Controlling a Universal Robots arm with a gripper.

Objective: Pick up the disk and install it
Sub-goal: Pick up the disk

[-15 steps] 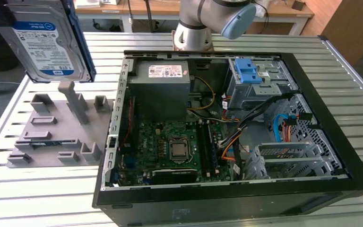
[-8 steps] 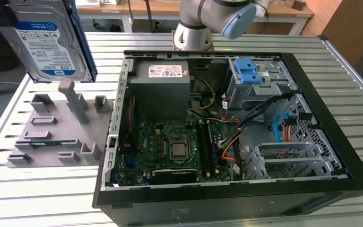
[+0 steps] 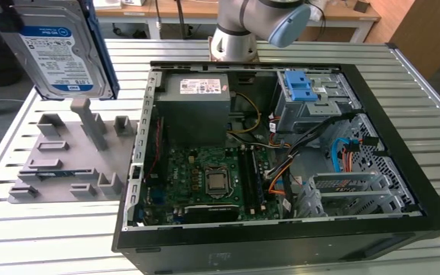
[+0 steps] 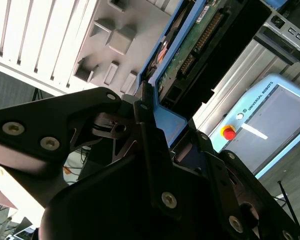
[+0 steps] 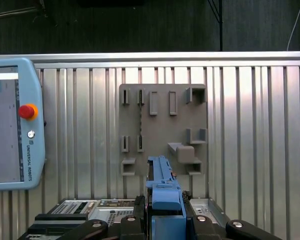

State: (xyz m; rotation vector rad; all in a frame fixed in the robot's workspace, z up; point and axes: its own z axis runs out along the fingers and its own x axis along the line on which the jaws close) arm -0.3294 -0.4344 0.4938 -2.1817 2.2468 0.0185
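Note:
The disk, silver-grey with a white-and-blue label and a blue bracket, hangs high in the air at the exterior view's left, above the grey fixture plate. In the second wrist view my gripper is shut on the disk's blue bracket, and the disk's green circuit board faces the camera. In the first wrist view the disk stands edge-on between the black fingers, over the fixture plate.
An open black computer case lies at the exterior view's right, with a motherboard, a grey power supply and a metal cage with light-blue tabs. A teach pendant lies on the slatted table. The arm's base stands behind the case.

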